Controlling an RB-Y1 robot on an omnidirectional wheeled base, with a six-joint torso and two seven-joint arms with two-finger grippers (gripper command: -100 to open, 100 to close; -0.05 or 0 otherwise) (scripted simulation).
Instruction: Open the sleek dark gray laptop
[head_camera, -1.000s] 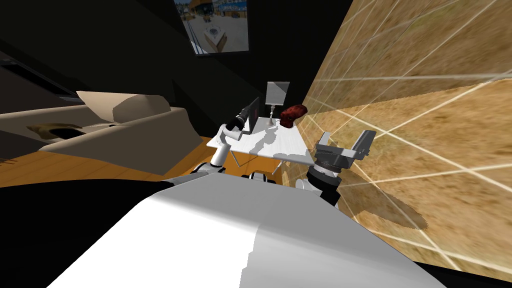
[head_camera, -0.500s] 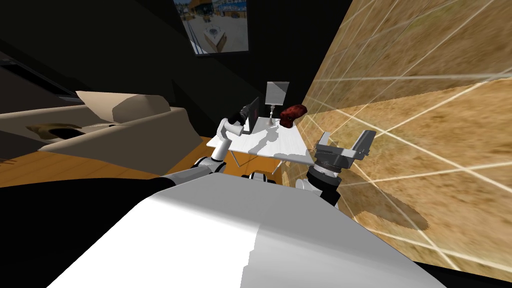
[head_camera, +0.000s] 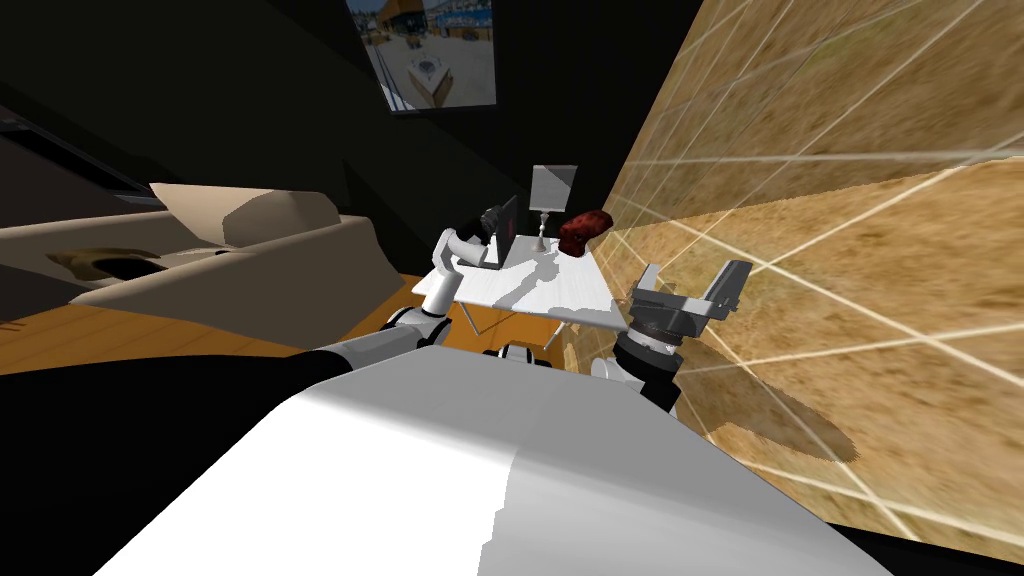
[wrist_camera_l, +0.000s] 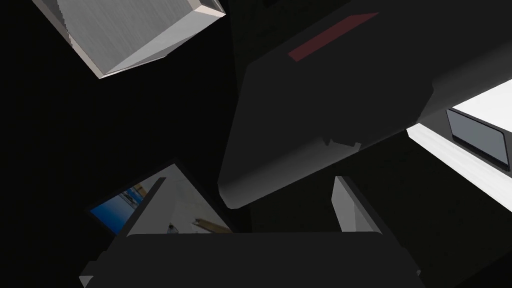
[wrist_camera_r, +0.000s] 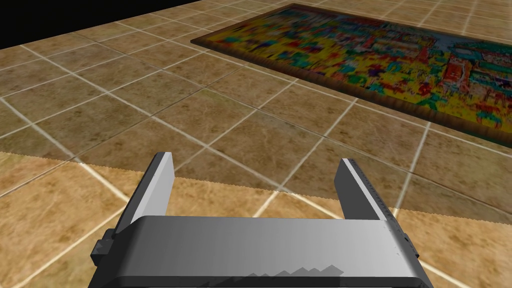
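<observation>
- The left arm (head_camera: 440, 285) had risen and reached forward over the last second. Its hand had climbed from partway up the laptop (head_camera: 508, 232) to the lid's upper edge.
- The laptop stood on the white table (head_camera: 560, 285), on the side toward the sofa (head_camera: 240, 255), next to the lamp (head_camera: 553, 188). Its dark lid was already steeply raised, and I could not tell whether it had swung any further in that second.
- The forearm sloped up from beside the table's near corner, with the wrist bent toward the lid.
- In the left wrist view, the left jaws stood apart. The fingers (wrist_camera_l: 350, 207) rose on either side of a corner of the dark lid (wrist_camera_l: 325, 115) and did not press on it.
- By my judgement the opening was well along. What remained was probably to ease the lid to its final angle or let go, and with nothing clamped a push there could slip off the edge.
- The right arm (head_camera: 650, 335) was raised beside the tiled wall, well away from the table. The right jaws were apart, fingers (wrist_camera_r: 157, 185) spread and holding nothing.
</observation>
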